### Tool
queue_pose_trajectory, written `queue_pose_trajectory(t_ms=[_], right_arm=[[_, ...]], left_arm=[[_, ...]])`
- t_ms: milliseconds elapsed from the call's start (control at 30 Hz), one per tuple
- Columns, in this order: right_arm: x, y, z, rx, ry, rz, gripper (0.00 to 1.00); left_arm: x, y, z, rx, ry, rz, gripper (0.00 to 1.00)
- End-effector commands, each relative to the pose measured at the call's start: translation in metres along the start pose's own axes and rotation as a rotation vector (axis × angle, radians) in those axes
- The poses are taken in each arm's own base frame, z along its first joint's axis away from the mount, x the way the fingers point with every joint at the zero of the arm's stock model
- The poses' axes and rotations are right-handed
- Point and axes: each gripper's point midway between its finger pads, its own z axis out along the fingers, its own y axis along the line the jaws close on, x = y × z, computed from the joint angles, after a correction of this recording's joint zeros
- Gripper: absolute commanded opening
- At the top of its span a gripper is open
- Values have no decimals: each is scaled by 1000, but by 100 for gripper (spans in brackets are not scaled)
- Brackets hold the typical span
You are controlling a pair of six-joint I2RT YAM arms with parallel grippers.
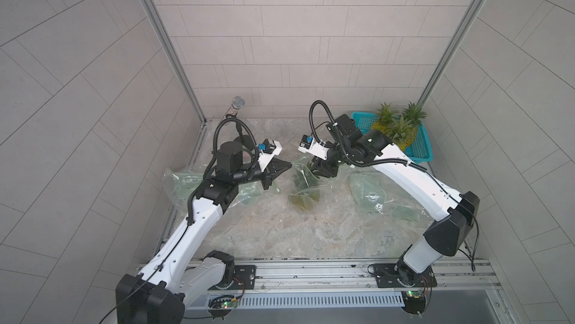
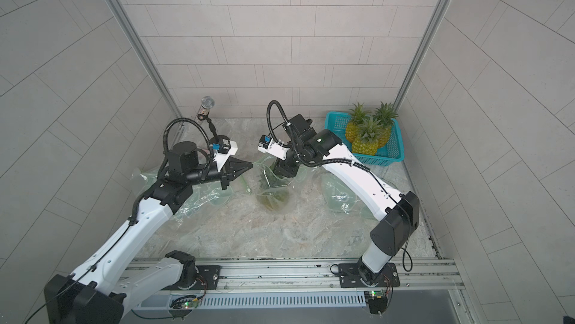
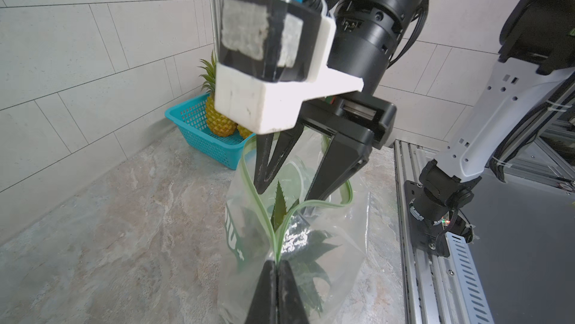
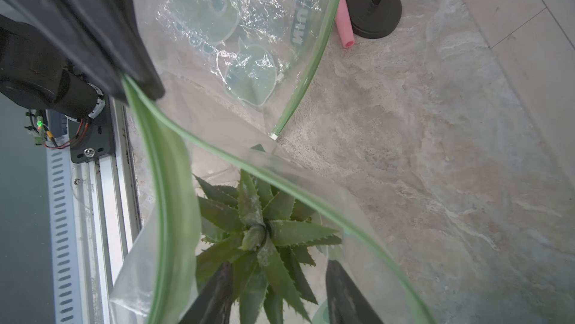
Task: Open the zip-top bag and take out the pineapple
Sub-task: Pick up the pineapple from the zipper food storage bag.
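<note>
Clock is set on the table [image 1: 280, 235] in a top view: 6 = rail edge by the arm bases, 12 = back wall.

At 6: mounting rail [image 1: 311, 271], no task items on it. Front strip of the table is bare.

Dead centre: zip-top bag [image 1: 303, 184] stands upright, mouth up. The pineapple [image 1: 304, 202] is inside, fruit at the bottom, crown [image 4: 258, 232] pointing at the opening. Not out yet.

L gripper [image 3: 276, 265] reaches in from 9. Fingers are pressed together, clamped on the bag's green zip strip [image 3: 249, 179] at one end of the mouth. Prob. the anchor: it holds the rim up so the mouth gapes and the bag won't rise w/ the fruit.

R gripper [image 4: 277, 279] comes down from approx 1–2 into the open mouth. Fingers are apart, one each side of the crown leaves; can't tell if they touch. Looks like lining up a pinch on the crown, the only part reachable from above.

Flanks: flat bag [image 1: 183, 179] at 9 under the L arm, second flat bag [image 1: 373, 198] at 3–4. Both look empty.

Far: teal basket [image 1: 421, 151] at 2 w/ three loose pineapples [image 1: 401, 134] in it. Likely the drop spot, close to the R arm. At 11 by the wall: mic [image 1: 238, 103] on its stand base [image 4: 373, 11], pink tube [image 4: 343, 27] just beside it.
</note>
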Motion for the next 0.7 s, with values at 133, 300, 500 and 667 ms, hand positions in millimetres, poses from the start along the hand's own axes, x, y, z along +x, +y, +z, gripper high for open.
queue_pose_trajectory(t_ms=[133,300,500,667], right_arm=[[-5,10,5,-53,-3,-12,57],[-1,16,18,-83,23,-15,59],[8,18,35,-87,77,-14,60],[26,18,50,-95,140,13,60]], left_arm=[[-19,-10,-5,28,-31,65,0],[-18,-10,-5,28,-29,66,0],[-18,-10,-5,28,-24,69,0],[-18,-10,-6,27,-21,70,0]])
